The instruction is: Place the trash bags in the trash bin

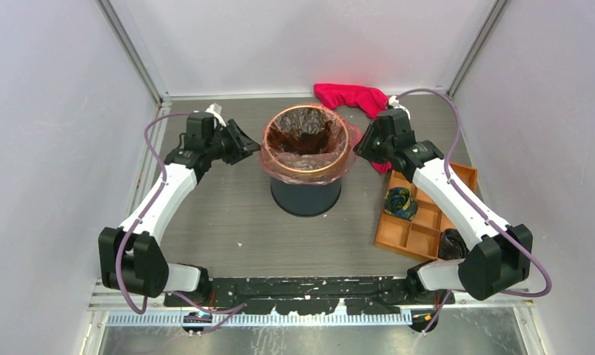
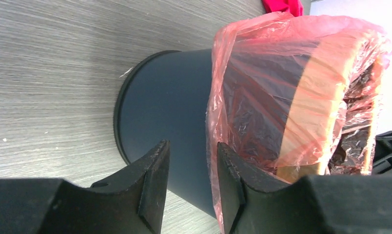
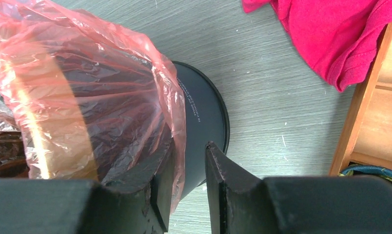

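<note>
From above, we saw the dark navy round trash bin with the gold rim (image 1: pixel 306 198) standing upright in the middle of the grey tabletop (image 1: pixel 220 222), a bit nearer the far edge. The thin see-through red-pink plastic trash bag (image 1: pixel 269 155) sat inside it and folded out over the rim. The left gripper (image 1: pixel 254 146) was just beside the bin's left side. The right gripper (image 1: pixel 360 148) was just beside its right side, and both were equally near. On the right, a bright pink cloth (image 1: pixel 350 96) by the far edge and an orange wooden tray (image 1: pixel 420 233) by the right edge left less room.

In the left wrist view, the bag's (image 2: pixel 282 83) loose edge hung down the outside of the bin (image 2: pixel 169 112), against one finger (image 2: pixel 230 190). The gap between the fingers was narrow and showed mostly bin wall, so this gripper held nothing.

In the right wrist view, the bag (image 3: pixel 87 87) lay behind one finger (image 3: pixel 157 200) and its edge hung in the narrow gap. It was not pinched. We thought the next move was to pinch each edge and pull it straight down the bin wall.
</note>
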{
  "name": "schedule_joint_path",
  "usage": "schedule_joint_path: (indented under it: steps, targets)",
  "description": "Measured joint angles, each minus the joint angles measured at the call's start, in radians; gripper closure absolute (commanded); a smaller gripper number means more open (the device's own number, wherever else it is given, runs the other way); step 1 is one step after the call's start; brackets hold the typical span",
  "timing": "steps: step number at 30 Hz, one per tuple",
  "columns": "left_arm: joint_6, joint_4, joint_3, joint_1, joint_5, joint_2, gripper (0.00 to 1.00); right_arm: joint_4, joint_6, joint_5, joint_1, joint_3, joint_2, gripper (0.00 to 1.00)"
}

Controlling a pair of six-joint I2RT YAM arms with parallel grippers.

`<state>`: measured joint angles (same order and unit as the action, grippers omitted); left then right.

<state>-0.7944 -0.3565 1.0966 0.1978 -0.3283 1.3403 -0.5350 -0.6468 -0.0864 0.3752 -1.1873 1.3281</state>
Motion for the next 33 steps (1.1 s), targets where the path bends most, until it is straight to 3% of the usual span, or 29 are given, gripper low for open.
schedule_joint_path:
  steps: [7,15,33]
  targets:
    - [-0.043,0.059,-0.034,0.000,-0.035,-0.006,0.73,0.026,-0.015,0.001,0.000,0.044,-0.006,0.74]
    - [-0.078,0.072,-0.065,-0.027,-0.066,-0.055,0.62,0.031,-0.016,0.000,0.000,0.051,-0.039,0.74]
    - [-0.166,0.108,-0.145,-0.050,-0.163,-0.111,0.70,0.034,-0.020,0.000,0.000,0.052,-0.045,0.75]
